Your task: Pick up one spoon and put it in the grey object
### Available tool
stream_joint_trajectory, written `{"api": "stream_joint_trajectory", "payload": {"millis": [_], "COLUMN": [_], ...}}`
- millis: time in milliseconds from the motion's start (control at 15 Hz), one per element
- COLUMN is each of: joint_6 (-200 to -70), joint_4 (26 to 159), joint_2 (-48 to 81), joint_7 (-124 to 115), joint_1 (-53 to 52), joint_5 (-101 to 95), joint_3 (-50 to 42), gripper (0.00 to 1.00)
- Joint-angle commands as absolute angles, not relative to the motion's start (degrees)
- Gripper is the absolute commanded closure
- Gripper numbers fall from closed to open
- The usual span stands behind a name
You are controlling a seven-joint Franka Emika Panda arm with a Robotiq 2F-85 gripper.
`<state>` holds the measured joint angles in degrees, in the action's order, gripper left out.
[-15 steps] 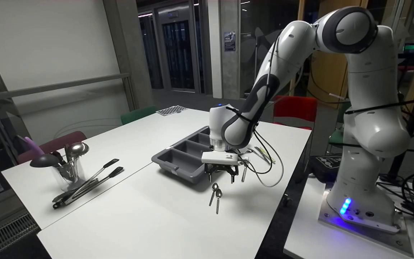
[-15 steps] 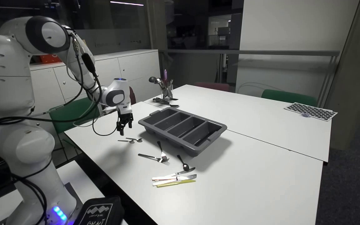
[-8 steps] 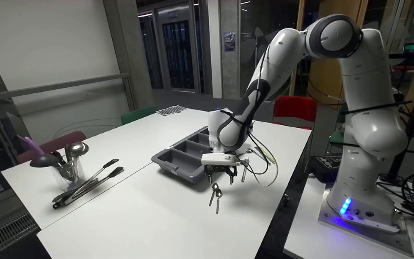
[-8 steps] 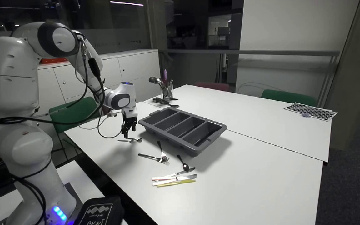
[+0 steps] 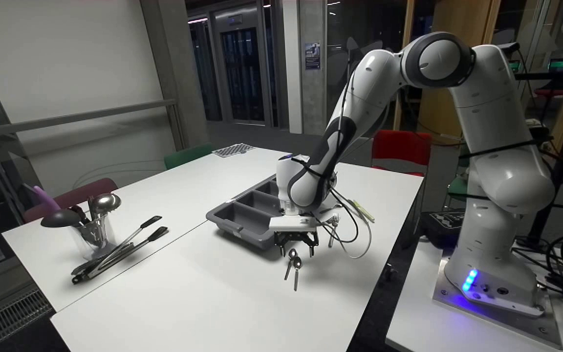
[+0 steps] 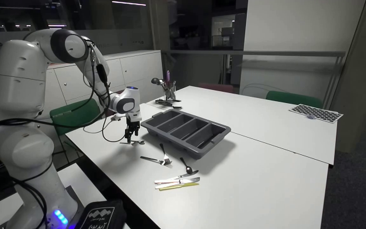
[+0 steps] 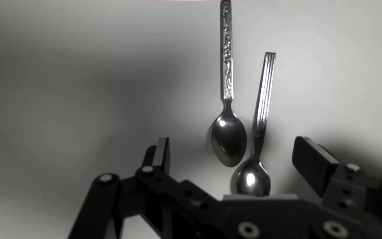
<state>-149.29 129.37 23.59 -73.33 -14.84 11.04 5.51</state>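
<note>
Looking down from the wrist, you can tell two spoons apart: a patterned spoon [image 7: 227, 83] with relief work along its handle, and a ribbed spoon [image 7: 261, 122] with lengthwise lines, the end of its bowl hidden by the body of the pincer [image 7: 232, 151]. The bowls lie just beside each other; contact is hard to judge. The pincer's fingers [image 7: 313, 162] stand apart, out to either side of the pair, which lies flat on the worktop [image 7: 61, 49].

Seen from outside, the handles are too small to read, but the height comes out: in both exterior views the pincer hangs low, close to the spoons, though I cannot tell whether it touches them. Only the exterior views bring in the grey tray [image 6: 170, 137]; the pair lies outside it, near a corner. In an exterior view its four compartments [image 6: 191, 128] can all be counted, and a third spoon [image 6: 187, 168], two forks [image 6: 165, 155] and several knives [image 6: 189, 180] lie in full sight. The arm [image 5: 367, 98] covers part of the tray in an exterior view, where tongs [image 5: 115, 256] and a glass [image 5: 108, 237] holding utensils [image 5: 104, 203] show large.
</note>
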Motion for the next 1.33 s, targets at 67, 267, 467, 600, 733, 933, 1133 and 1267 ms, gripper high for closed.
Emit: {"api": "stream_joint_trajectory", "payload": {"millis": [67,267,467,600,733,933,1133,1267], "joint_6": [-146.53,-147.11,-148.28,-149.13,-149.99,-150.19,-150.44,-150.99], "joint_4": [127.08,126.94,127.77,128.45,129.02,129.33,129.81,130.49], "joint_2": [25.1,26.08,26.41,26.38,26.15,25.94,25.69,25.54], "joint_7": [-70.57,-69.8,-69.02,-68.05,-67.2,-66.1,-65.61,-65.39], "joint_1": [-13.57,-13.52,-13.54,-13.38,-13.35,-13.35,-13.33,-13.1], "joint_5": [13.06,13.92,15.28,16.45,17.53,18.88,19.74,20.63], "joint_3": [6.67,7.06,7.61,8.05,8.23,8.3,8.23,8.33], "gripper": [0.0,0.0,0.0,0.0,0.26,0.4,0.37,0.27]}}
